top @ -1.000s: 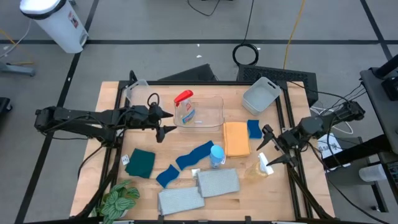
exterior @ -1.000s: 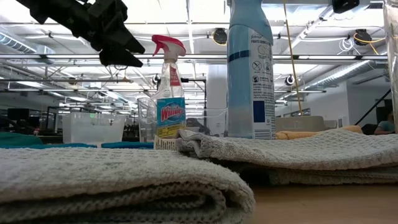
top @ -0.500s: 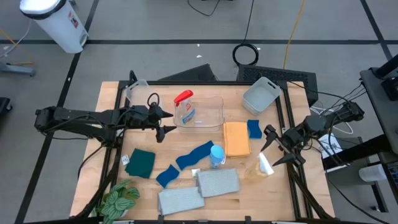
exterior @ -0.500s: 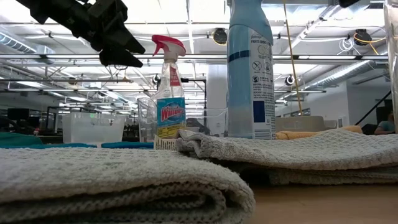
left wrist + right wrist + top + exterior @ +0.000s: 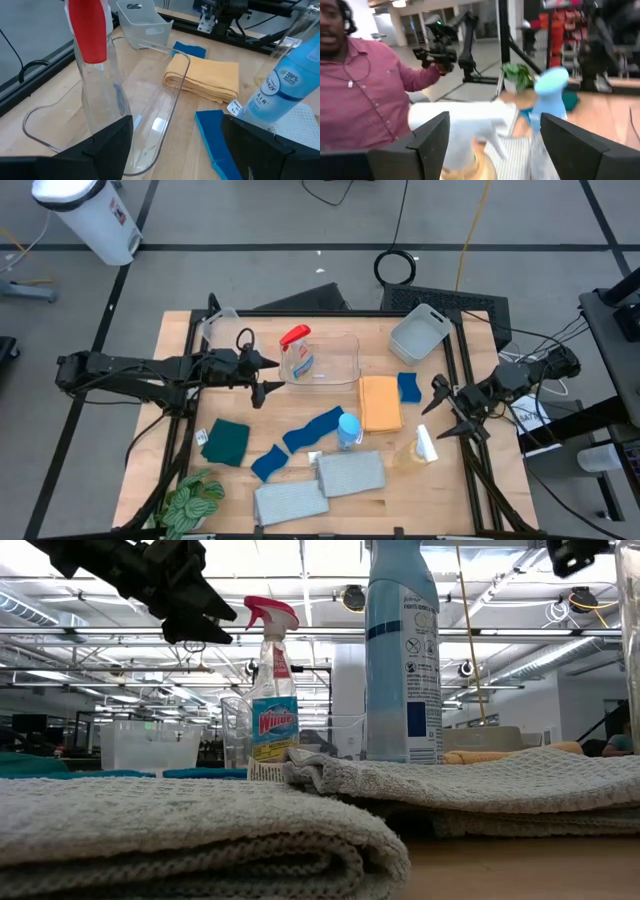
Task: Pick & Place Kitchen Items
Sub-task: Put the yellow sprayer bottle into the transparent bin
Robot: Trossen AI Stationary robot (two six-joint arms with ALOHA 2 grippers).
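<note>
Since the earlier frame the right gripper (image 5: 446, 408) has drawn back toward the right edge of the high view, away from the white-trigger bottle (image 5: 424, 446); its fingers stand apart and hold nothing. The left gripper (image 5: 263, 374) has not moved: it hovers just left of the clear tub (image 5: 340, 365), fingers apart, empty.

From above, the red-trigger bottle (image 5: 297, 353) stands inside the tub, above centre. The blue-capped bottle (image 5: 348, 428) stands at centre, with the orange cloth (image 5: 380, 402) and a blue sponge (image 5: 409, 387) to its right. Two grey towels (image 5: 350, 473) lie at lower centre, the teal cloth (image 5: 228, 441) at lower left.

The low view shows the red-trigger bottle's label (image 5: 272, 727), and the towels (image 5: 180, 830) fill its bottom. The left wrist view shows the tub's rim (image 5: 176, 95) close up. Only the right wrist view shows a person in a pink shirt (image 5: 357, 100) beyond the table, and the white-trigger bottle (image 5: 470, 130) near its fingers.
</note>
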